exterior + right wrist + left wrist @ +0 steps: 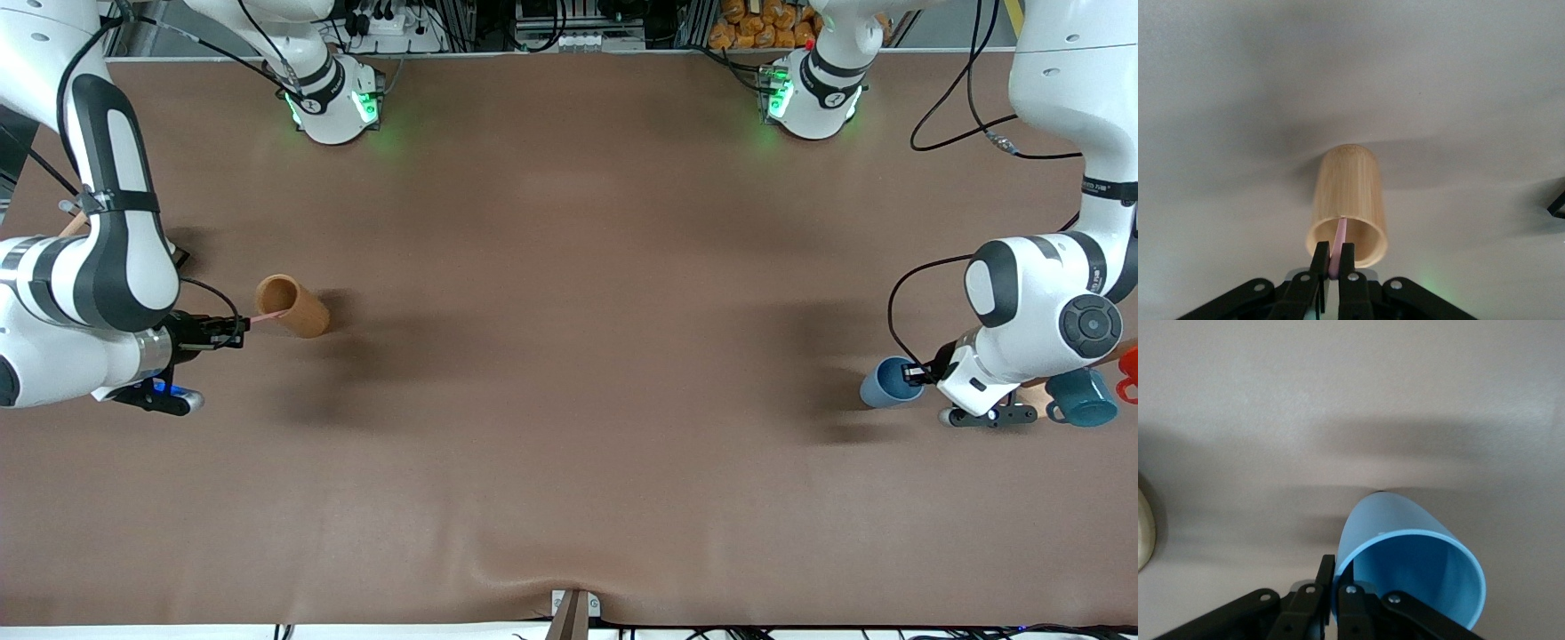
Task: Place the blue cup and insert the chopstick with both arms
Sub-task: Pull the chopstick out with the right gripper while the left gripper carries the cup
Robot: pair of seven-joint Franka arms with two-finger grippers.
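1. We see the left gripper (914,373), at the right edge of the front view, clamped on the rim wall of the small light slate-blue tumbler-shaped cup (885,382), one finger inside and one outside. The risk we judge here: so thin a pinch on a smooth tapered wall could let the blue cup pivot or slip as it is carried to the middle of the brown table (569,356).

2. The right gripper (233,332), at the left of the front view, is closed on one end of the thin pale-pink chopstick (267,315), whose other end reaches into the brown cylindrical bamboo cup (293,305).

3. We judge that drawing the chopstick out at an angle could drag or tip the bamboo cup, since stick and cup mouth are in contact or nearly so.

4. Held by its very end, the chopstick could swing in the grip and miss the narrow mouth of the blue cup.

5. Containers: the blue cup, seen from the left wrist view (1418,580), is empty with a brighter blue inside. The bamboo cup holds only the chopstick. The darker teal handled mug (1086,397) sits near the lower right; we cannot see what it holds.
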